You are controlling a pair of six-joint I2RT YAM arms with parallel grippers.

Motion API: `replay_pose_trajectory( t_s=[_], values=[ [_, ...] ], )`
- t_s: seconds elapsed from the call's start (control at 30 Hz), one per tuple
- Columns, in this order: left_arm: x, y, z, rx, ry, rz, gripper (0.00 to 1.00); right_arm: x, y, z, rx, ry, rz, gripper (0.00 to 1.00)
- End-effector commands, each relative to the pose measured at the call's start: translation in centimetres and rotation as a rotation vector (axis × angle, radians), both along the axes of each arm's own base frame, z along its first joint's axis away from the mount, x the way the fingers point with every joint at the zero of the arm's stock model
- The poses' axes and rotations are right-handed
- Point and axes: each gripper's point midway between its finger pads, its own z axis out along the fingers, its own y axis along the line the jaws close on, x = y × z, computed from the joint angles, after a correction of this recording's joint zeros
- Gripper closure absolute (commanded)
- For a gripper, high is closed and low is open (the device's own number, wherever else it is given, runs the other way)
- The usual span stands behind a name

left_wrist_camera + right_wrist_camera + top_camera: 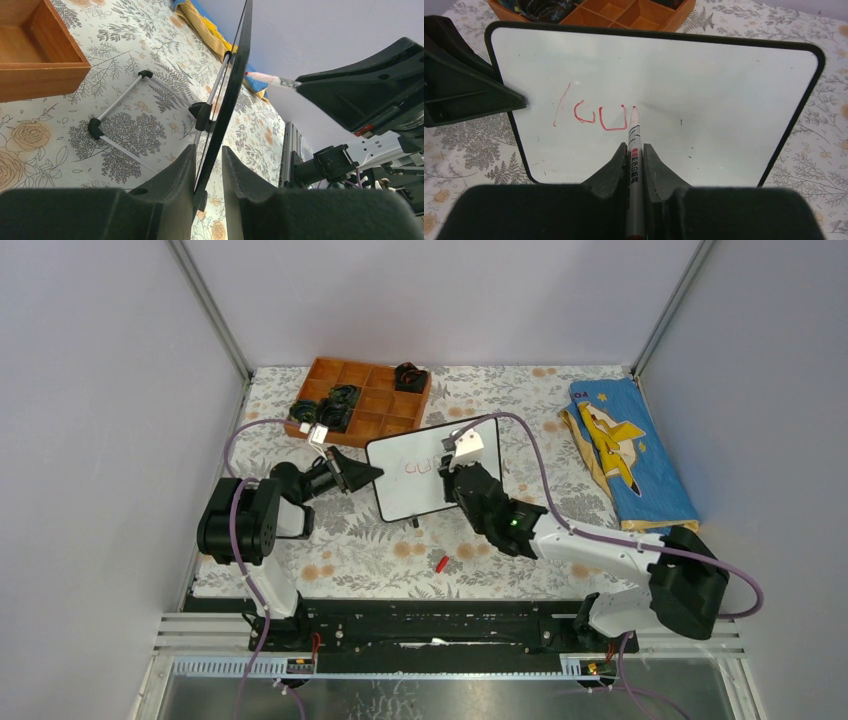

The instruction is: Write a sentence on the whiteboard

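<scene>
top view: the whiteboard (425, 480) is propped mid-table (380, 550), its left edge pinched by the left gripper (372, 476) on a folded arm. the right gripper (452, 475) is brought to its face by a low, outstretched arm. open room is left in front, where a red cap (441, 563) lies. an orange tray (362, 400) sits just behind, and a blue cloth (630, 450) lies well apart.

left wrist view: the board's black edge is clamped between both fingers, and a marker (265, 78) is aimed at its face.

right wrist view: the marker is clenched between the fingers, its tip set on the sentence (594, 116) at the last red mark. blank white is left to the right.
</scene>
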Motion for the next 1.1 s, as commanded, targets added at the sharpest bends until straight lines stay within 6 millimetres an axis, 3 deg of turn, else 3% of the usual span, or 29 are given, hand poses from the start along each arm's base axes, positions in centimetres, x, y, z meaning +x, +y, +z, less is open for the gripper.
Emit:
replay_pose_trajectory(
  t_s=[0.0,0.23,0.8,1.07],
  values=[
    [-0.4,-0.3,0.4,0.013,-0.036,-0.023,0.68,0.0,-2.3,3.1,0.076,-0.055,-0.062,1.00],
    [-0.4,-0.3,0.3,0.013,-0.034,-0.020,0.63,1.1,-4.2,3.3,0.132,-0.053,-0.102,1.00],
    [-0.3,-0.3,0.6,0.004,-0.037,-0.017,0.54,1.4,-2.7,4.4,0.147,-0.079,-0.027,1.00],
    [-0.2,-0.3,0.5,0.003,-0.035,-0.017,0.54,1.9,-2.8,3.4,0.107,-0.049,-0.061,1.00]
  ],
)
